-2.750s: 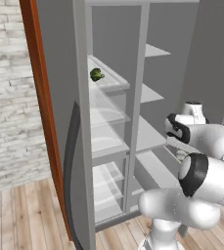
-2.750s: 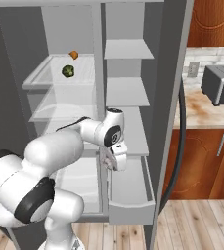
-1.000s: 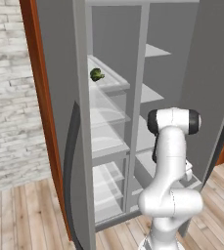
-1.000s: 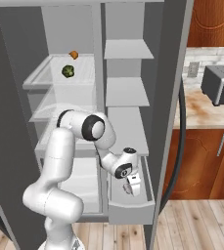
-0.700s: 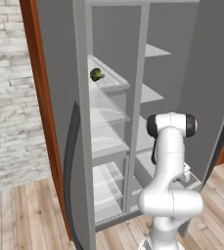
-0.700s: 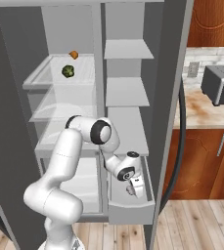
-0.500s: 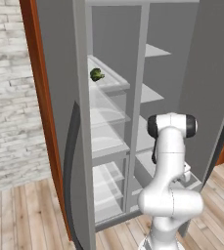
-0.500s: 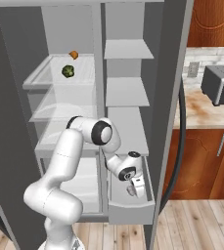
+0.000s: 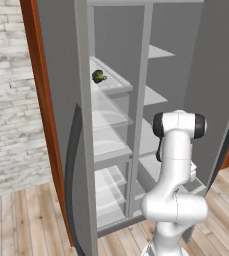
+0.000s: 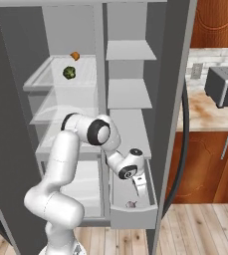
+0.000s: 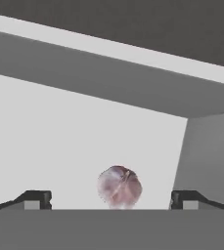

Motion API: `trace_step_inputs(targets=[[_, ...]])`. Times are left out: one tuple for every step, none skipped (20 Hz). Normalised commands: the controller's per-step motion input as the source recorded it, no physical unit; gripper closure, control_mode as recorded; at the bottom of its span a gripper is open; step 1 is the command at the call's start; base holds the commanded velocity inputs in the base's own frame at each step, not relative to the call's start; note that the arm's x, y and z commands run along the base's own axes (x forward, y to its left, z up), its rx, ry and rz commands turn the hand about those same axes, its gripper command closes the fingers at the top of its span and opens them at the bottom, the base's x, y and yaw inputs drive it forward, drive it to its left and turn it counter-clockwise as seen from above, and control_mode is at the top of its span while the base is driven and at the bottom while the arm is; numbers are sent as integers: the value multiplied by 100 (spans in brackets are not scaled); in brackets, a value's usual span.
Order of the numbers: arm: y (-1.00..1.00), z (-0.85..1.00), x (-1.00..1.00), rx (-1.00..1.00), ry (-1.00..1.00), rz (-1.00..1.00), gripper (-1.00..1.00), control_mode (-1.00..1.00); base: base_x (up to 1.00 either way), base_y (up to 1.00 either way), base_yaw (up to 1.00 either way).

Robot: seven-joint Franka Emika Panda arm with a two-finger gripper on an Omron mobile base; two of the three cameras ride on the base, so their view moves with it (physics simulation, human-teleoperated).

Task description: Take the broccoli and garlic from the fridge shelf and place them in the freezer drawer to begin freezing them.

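Here, open fridge with white arm reaching low into pulled-out freezer drawer (image 10: 135, 215). Pincer (image 10: 141, 190) hangs over drawer, jaws spread wide, holding nothing. Garlic (image 11: 119, 186), pale purplish bulb, lies on drawer floor between fingertips (image 11: 35, 198), touching neither. Same bulb small near drawer's front wall in right base view. Broccoli (image 10: 69, 72) sits on upper left fridge shelf (image 10: 41, 75); small orange item (image 10: 75, 56) behind it, apart.
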Motion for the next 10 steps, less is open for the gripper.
trace_step_inputs(targets=[[26,100,-47,0,-23,0,-100,-100,0,0,0],[28,100,-54,-1,-25,0,-100,-100,0,0,0],[29,100,-60,-3,-28,0,-100,-100,0,0,0],[35,100,-67,-5,-31,0,-100,-100,0,0,0],[44,100,-71,-8,-34,0,-100,-100,0,0,0],[45,100,-71,-8,-36,0,-100,-100,0,0,0],[49,100,-72,-9,-39,0,-100,-100,0,0,0],[48,100,-72,-9,-38,0,-100,-100,0,0,0],[47,100,-73,-9,-37,0,-100,-100,0,0,0],[48,100,-72,-10,-36,0,-100,-100,0,0,0]])
